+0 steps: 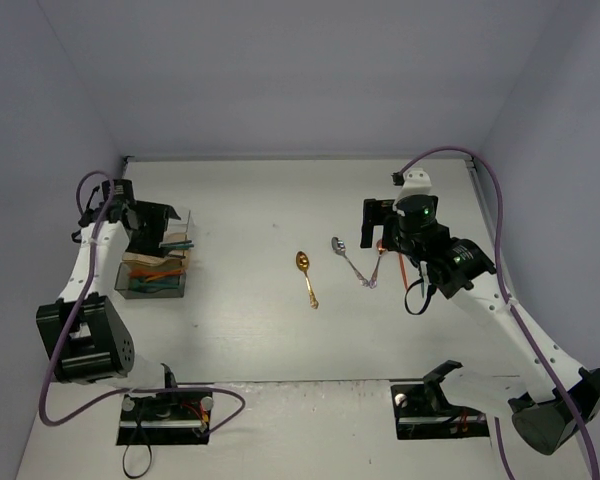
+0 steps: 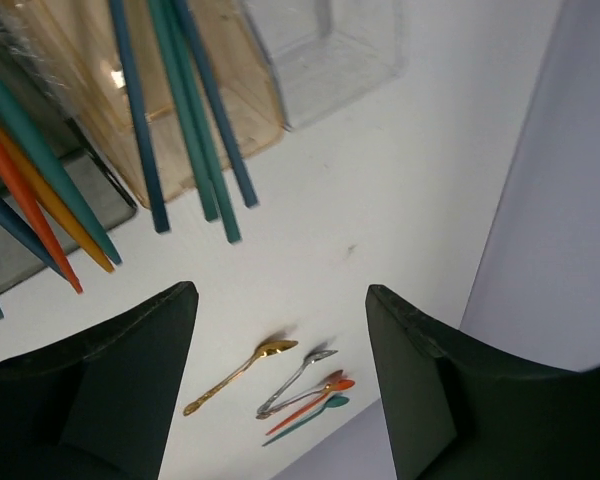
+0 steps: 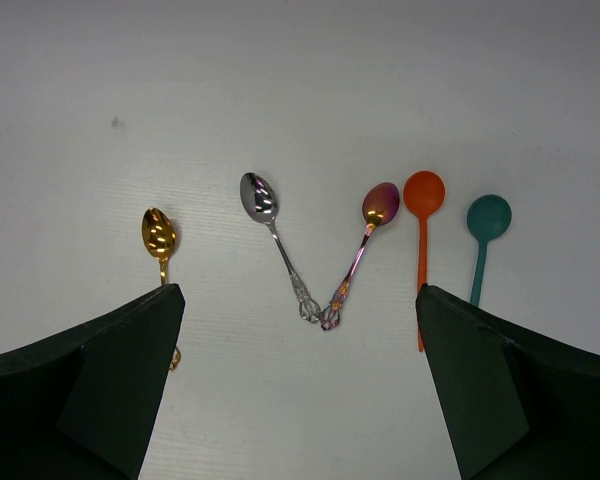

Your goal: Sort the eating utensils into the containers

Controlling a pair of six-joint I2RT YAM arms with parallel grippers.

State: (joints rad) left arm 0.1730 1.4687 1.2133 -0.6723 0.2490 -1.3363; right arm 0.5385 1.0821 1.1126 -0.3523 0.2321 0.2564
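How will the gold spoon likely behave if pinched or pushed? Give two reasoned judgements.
The gold spoon shines like polished metal: probably stiff, and slippery when pinched. It lies flat with a slim handle, so a sideways push would likely slide or pivot it, not roll it.

- end effector [image 3: 295, 300] spread wide, holding nothing
- gold spoon [image 3: 160, 235] at 9 o'clock
- silver spoon [image 3: 280, 250] and purple spoon [image 3: 358, 258] at centre, handle tips touching
- orange spoon [image 3: 421, 260] and teal spoon [image 3: 480, 265] at 3 o'clock

No text, label, brand or number can be read; possible markings on the left arm's base [image 1: 164, 418] are too small.
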